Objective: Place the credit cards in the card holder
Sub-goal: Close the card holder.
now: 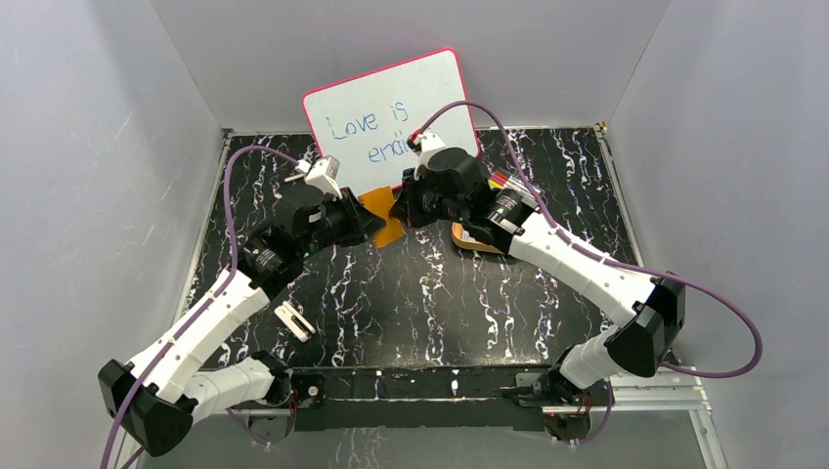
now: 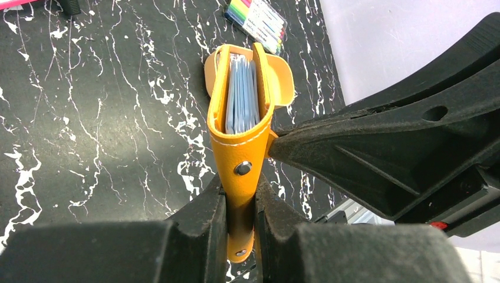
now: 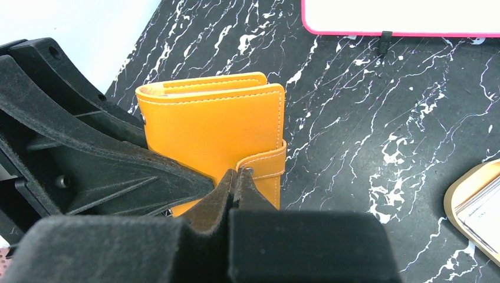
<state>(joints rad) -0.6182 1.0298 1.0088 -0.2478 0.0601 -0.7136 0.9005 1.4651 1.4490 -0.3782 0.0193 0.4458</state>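
Just in front of the whiteboard (image 1: 391,107), the one card holder (image 2: 236,150) is held on edge, folded nearly shut; the left gripper (image 2: 240,206) is narrowed tight onto its lower edge and the right gripper (image 3: 234,183) is pinched fully closed on its snap strap. Pale leaves (image 2: 242,94) show between the covers, whether sleeves or filled ones I cannot tell, so the job looks partly done at best. Well forward of the whiteboard, what seems one loose card (image 1: 293,320) lies on the surface (image 2: 88,118); the single orange tray (image 3: 463,191) before its right corner holds at least one more; one marker pack (image 2: 256,20) lies nearby.
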